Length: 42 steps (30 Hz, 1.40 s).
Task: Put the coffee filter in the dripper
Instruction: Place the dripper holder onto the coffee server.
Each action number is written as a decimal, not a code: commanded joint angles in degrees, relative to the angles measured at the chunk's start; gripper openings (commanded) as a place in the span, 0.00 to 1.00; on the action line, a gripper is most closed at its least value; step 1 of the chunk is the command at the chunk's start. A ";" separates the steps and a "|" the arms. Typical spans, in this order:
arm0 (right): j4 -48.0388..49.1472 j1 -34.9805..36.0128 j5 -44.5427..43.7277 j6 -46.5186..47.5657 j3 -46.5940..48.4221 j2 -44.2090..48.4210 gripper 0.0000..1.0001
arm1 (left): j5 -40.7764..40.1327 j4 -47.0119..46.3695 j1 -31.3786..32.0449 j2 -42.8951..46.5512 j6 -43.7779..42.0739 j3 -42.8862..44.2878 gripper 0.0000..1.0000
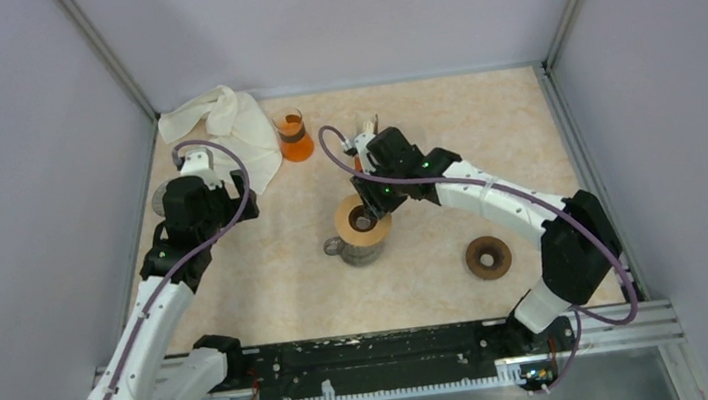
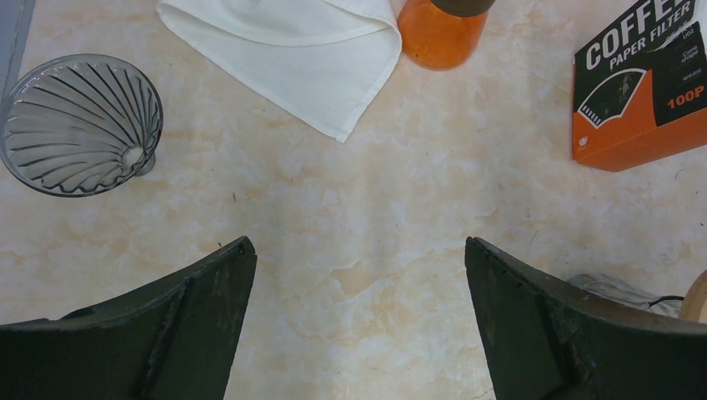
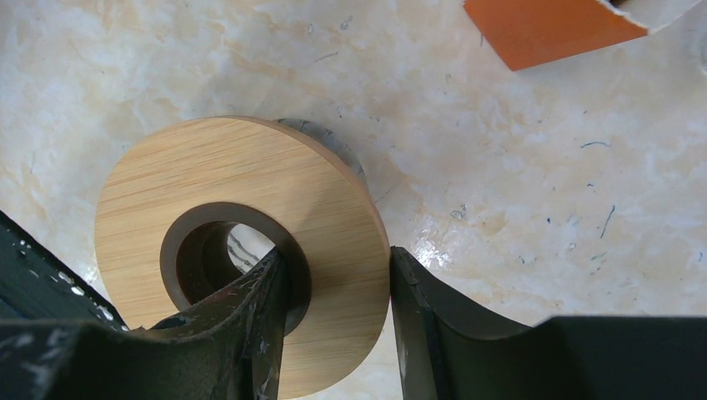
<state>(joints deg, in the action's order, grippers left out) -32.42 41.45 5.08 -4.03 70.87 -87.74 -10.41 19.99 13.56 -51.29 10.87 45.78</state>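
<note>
While the left wrist view shows the glass dripper (image 2: pixel 79 125) whole, near the cloth (image 2: pixel 292 50), with the left gripper (image 2: pixel 358 247) spread wide and holding nothing, the top view half hides that dripper behind the left arm (image 1: pixel 157 313). The right wrist view shows the right gripper (image 3: pixel 338 275) clamped on the wooden ring (image 3: pixel 242 183), one finger in its hole and one outside. The filter box (image 2: pixel 642 83) lies right of the jar (image 2: pixel 438 33); a white tip by it in the top view may be a filter (image 1: pixel 368 121).
</note>
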 commanded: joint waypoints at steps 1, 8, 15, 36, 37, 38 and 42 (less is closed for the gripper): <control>1.25 1.45 1.09 0.51 3.63 -1.19 0.28 | 0.93 -0.10 -0.63 -0.15 0.40 -0.25 0.99; 1.15 2.75 1.86 0.70 3.61 -3.12 0.29 | 1.80 -0.12 -0.82 -0.47 0.38 -0.39 0.99; 2.78 3.02 1.16 0.36 2.85 -3.98 0.30 | 1.90 -0.14 -0.98 -0.48 0.29 -0.40 0.99; 5.77 3.07 -0.88 0.34 0.95 -5.51 0.37 | 2.56 -0.21 -1.17 -0.94 0.20 -0.47 0.99; 5.66 3.03 -1.06 0.41 0.93 -5.53 0.37 | 2.57 -0.21 -1.17 -0.92 0.13 -0.44 0.99; 5.69 3.07 -1.22 0.43 0.86 -5.59 0.38 | 2.53 -0.21 -1.17 -0.98 0.12 -0.45 0.99; 5.32 3.05 -1.14 0.54 0.74 -5.77 0.41 | 2.64 -0.21 -1.17 -1.02 0.14 -0.44 0.99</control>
<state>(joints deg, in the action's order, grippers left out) -29.61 43.88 4.12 -3.99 70.94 -93.19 -8.49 19.99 12.73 -52.12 10.87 45.78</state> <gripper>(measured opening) 0.435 0.996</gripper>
